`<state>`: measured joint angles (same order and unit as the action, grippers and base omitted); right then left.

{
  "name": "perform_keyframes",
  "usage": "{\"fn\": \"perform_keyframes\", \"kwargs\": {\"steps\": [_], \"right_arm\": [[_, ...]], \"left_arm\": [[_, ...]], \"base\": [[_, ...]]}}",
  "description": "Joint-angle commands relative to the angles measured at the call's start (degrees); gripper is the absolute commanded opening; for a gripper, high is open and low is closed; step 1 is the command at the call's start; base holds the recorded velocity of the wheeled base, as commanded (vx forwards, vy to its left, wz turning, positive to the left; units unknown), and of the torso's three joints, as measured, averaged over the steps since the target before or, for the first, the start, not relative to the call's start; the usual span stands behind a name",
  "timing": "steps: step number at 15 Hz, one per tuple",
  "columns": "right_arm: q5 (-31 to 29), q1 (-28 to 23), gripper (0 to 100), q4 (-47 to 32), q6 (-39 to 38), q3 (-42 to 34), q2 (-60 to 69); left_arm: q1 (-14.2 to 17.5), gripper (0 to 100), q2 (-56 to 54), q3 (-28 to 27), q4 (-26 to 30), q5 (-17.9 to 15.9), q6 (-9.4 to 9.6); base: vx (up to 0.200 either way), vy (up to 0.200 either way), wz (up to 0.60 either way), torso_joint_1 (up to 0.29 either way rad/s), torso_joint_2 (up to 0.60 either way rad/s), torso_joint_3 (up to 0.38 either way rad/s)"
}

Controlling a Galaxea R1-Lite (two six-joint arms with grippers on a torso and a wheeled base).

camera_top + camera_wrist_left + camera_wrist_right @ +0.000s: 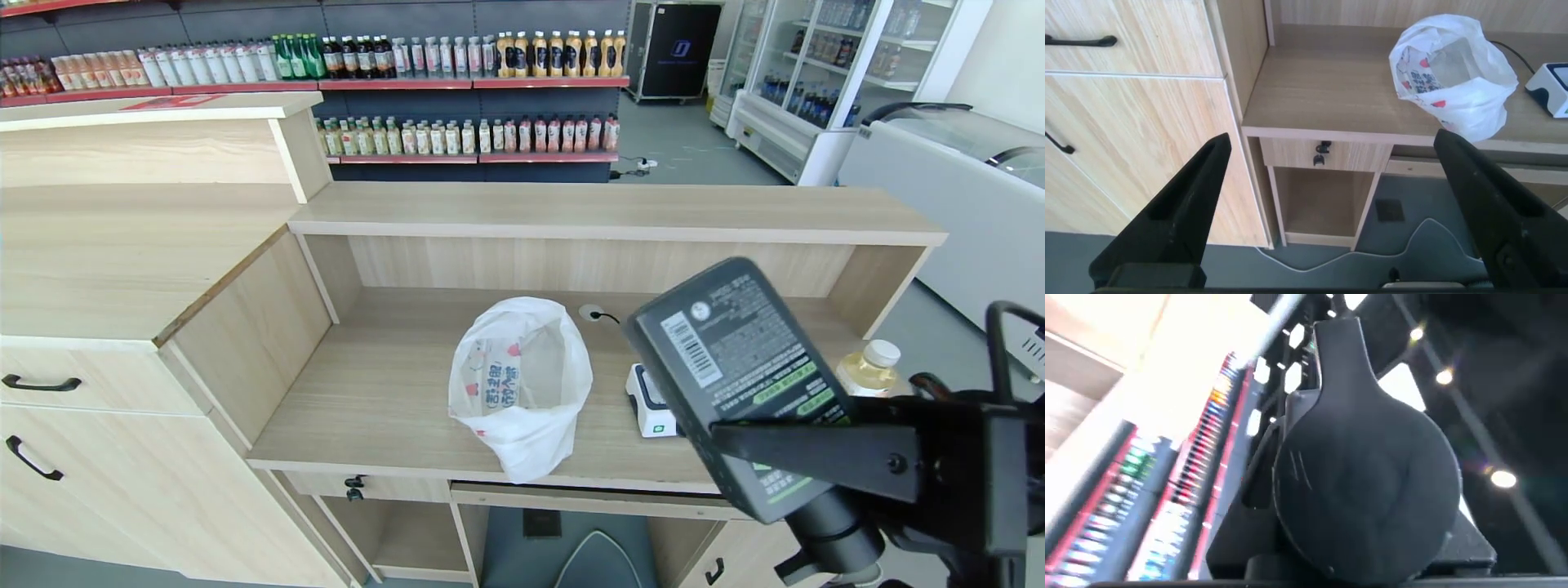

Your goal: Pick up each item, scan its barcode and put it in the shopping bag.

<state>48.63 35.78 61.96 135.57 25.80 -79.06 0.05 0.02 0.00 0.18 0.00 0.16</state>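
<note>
**Over the checkout counter, a dark pump bottle sits in my right grip, barcode up**

Between my right fingers (816, 453) is the pump bottle. My right gripper (739, 449) is clamped on its lower end and holds it aloft, tilted, well above the counter (384, 392). One finger lies flat across the printed face; the other is hidden behind the bottle.

It is a flat, dark grey pump bottle with rounded corners, covered in small white print with green strips near my fingers. Its white barcode (690, 347) label sits at the far end from my grip, uncovered. That label faces upward, away from the scanner (649, 400), which stands on the counter below my right fingers, partly hidden by the bottle. I judge the bottle must be turned over before the code can read.

The bottle looks stiff and smooth, likely fairly heavy with liquid. It should not crush under firm pressure, but its slick faces could slide or pivot in a hold taken at one end. The present hold, low and clear of the label, looks the sound one.

Left of my right fingers and lower, the white plastic shopping bag (518, 384) stands on the counter, its mouth open and its thin walls slack. A bottle (869, 367) of pale yellow liquid waits just beyond my right fingers.

My left gripper (1333, 139) is held nearly level, well above the height of the counter top, spread wide and holding nothing. The bag lies beyond it, to the right.
</note>
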Motion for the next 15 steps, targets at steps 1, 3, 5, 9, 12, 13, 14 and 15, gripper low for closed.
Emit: {"fn": "perform_keyframes", "kwargs": {"steps": [1, 3, 5, 9, 12, 13, 14, 15], "right_arm": [[0.06, -0.01, 0, -5.98, 0.04, 0.57, -0.22], [0.15, 0.17, 0, -11.25, 0.31, 0.48, 1.1], [1.82, 0.43, 0, -14.94, 1.45, 0.4, 3.21], [3.67, 0.7, 0, -14.24, 1.71, 0.92, 3.38], [3.84, 3.51, 0, -13.45, 3.03, 1.36, 2.42], [4.81, 4.3, 0, -13.45, 3.03, 1.36, 2.5], [4.99, 4.39, 0, -13.45, 3.03, 1.36, 2.5], [5.16, 4.39, 0, -13.45, 3.03, 1.54, 2.42]], "left_arm": [[0.04, 100, -0.02, 0.0, -0.01, 0.0, 0.02], [0.04, 100, -0.02, 0.0, -0.01, 0.0, 0.02], [0.04, 100, -0.02, 0.0, -0.01, 0.0, 0.02], [0.04, 100, -0.02, 0.0, -0.01, 0.0, 0.02], [0.04, 100, -0.02, 0.0, -0.01, 0.0, 0.02], [0.04, 100, -0.02, 0.0, -0.01, 0.0, 0.02], [0.04, 100, -0.02, 0.0, -0.01, 0.0, 0.02], [0.04, 100, -0.02, 0.0, -0.01, 0.0, 0.02]], "base": [[0.0, 0.0, 0.0, 0.0, 0.0, 0.0], [0.0, 0.0, 0.0, 0.0, 0.0, 0.0], [0.0, 0.0, 0.0, 0.0, 0.0, 0.0], [0.0, 0.0, 0.0, 0.0, 0.0, 0.0], [0.0, 0.0, 0.0, 0.0, 0.0, 0.0], [0.0, 0.0, 0.0, 0.0, 0.0, 0.0], [0.0, 0.0, 0.0, 0.0, 0.0, 0.0], [0.0, 0.0, 0.0, 0.0, 0.0, 0.0]]}}
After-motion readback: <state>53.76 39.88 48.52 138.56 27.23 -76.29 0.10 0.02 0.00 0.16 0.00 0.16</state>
